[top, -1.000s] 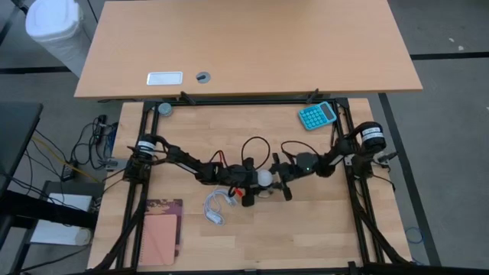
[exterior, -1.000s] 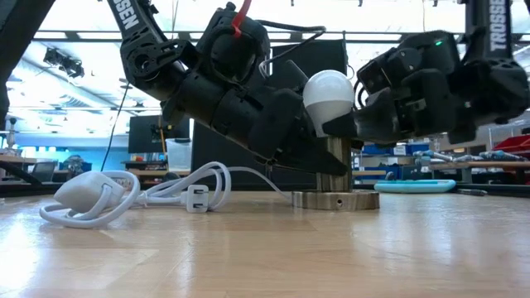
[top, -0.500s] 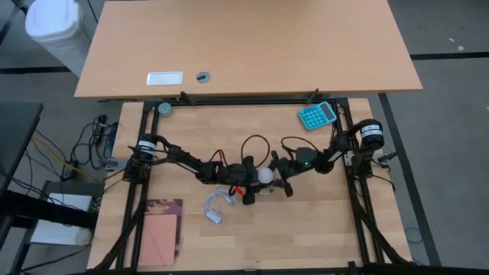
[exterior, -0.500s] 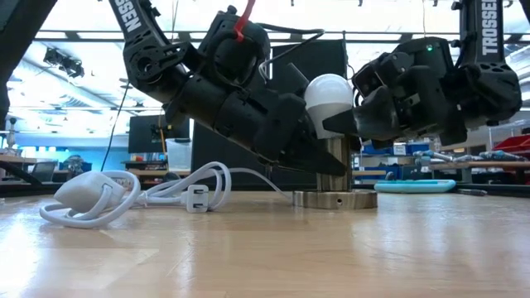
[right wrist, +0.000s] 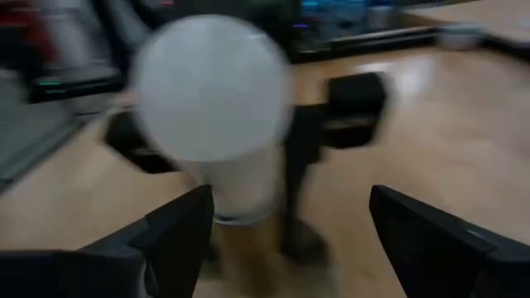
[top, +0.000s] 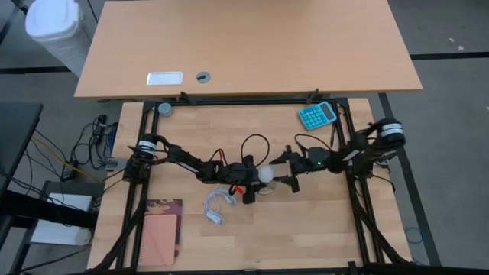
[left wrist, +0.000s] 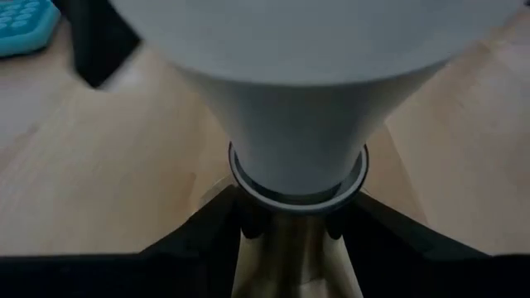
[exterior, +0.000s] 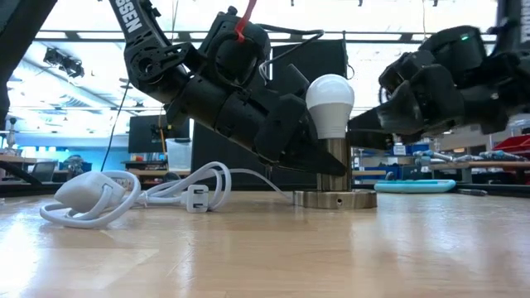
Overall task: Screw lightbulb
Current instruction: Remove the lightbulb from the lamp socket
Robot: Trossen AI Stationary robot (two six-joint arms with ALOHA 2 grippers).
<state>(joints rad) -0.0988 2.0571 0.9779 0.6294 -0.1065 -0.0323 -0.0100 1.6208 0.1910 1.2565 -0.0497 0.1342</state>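
1. White and round, the lightbulb (exterior: 330, 103) stands upright in a shiny metal holder (exterior: 334, 189) near the middle of the wooden table (top: 306, 221).
2. The left gripper (exterior: 319, 159) is low beside the holder, with its dark fingers (left wrist: 207, 228) on each side of the metal post just under the bulb's base.
3. It looks like the fingers are closed on the post, but the left wrist view is too close to be sure they touch.
4. The right gripper (top: 289, 170) is just beside the bulb, wide open and holding nothing.
5. Its two fingers (right wrist: 178, 223) are spread apart, and the bulb sits past them.
6. A white cord (exterior: 137, 194) lies coiled on the table next to the holder.
7. A blue calculator (top: 317, 115) sits at the far edge, well apart from the bulb.
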